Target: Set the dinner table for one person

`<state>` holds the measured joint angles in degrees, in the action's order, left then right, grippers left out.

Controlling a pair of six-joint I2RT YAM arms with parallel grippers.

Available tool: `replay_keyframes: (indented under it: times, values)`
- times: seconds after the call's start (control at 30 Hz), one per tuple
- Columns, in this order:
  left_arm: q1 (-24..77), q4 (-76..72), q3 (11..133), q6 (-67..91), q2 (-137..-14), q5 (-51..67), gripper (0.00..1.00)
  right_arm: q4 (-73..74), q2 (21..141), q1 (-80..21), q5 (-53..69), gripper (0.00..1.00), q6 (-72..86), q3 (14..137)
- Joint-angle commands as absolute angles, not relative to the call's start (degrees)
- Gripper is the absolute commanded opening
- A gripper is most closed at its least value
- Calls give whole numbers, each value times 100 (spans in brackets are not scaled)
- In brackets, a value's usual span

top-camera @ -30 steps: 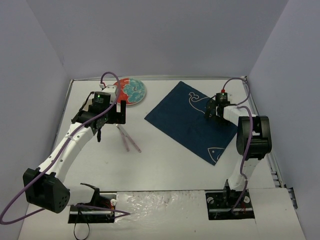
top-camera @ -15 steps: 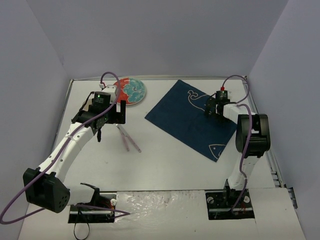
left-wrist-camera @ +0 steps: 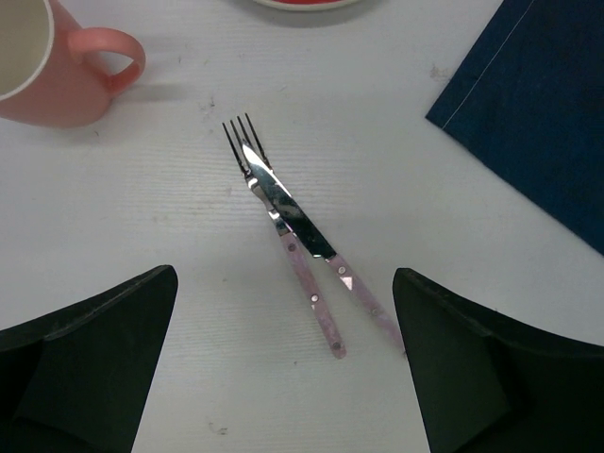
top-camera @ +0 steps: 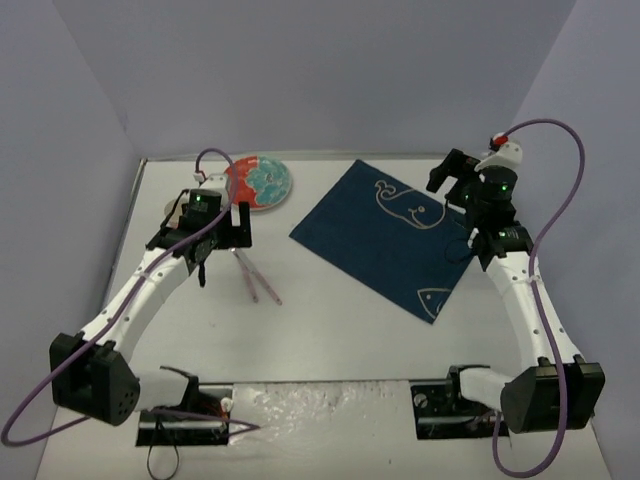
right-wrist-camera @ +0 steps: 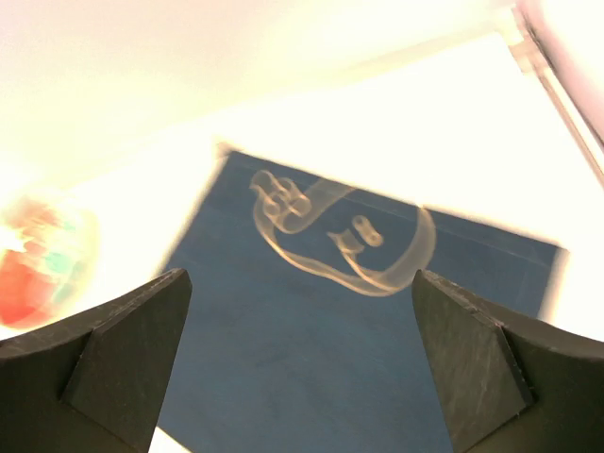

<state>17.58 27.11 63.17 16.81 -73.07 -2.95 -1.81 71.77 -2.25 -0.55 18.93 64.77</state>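
Blue placemat uncovered: R claw lifted, apart; L claw apart over cutlery

The right gripper has lifted off the placemat, toward the far right corner. The whale drawing now shows fully.

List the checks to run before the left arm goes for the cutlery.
1. The left gripper is open: ok.
2. It hangs above the fork and knife: ok.
3. The fork and knife lie apart for a single pick: not ok, the knife blade lies across the fork.
4. The mug is clear of the fingers: ok.
5. The right gripper is open and empty: ok.
6. The placemat is square to the dinner table: not ok, angled.
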Motion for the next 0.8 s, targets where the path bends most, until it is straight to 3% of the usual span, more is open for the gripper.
replay_keyframes:
  times: [0.0, 0.23, 0.6, 0.77]
  values:
    - [1674, 1598, 6096, 2621, -7002, -425, 97, -1582, 5859, -290, 656, 100, 2500, 5249]
    - [1562, 291, 5775, 4132, -7497, -489, 97, -2903, 4890, -458, 1485, 100, 3194, 3704]
    - [1556, -2788, 5797, 6325, -9449, -1024, 97, -2710, 4616, -1113, 1477, 100, 2832, 3594]
    - [1556, -2464, 6360, 6922, -10208, -1317, 97, -2530, 4519, -1207, 1440, 100, 2741, 3587]
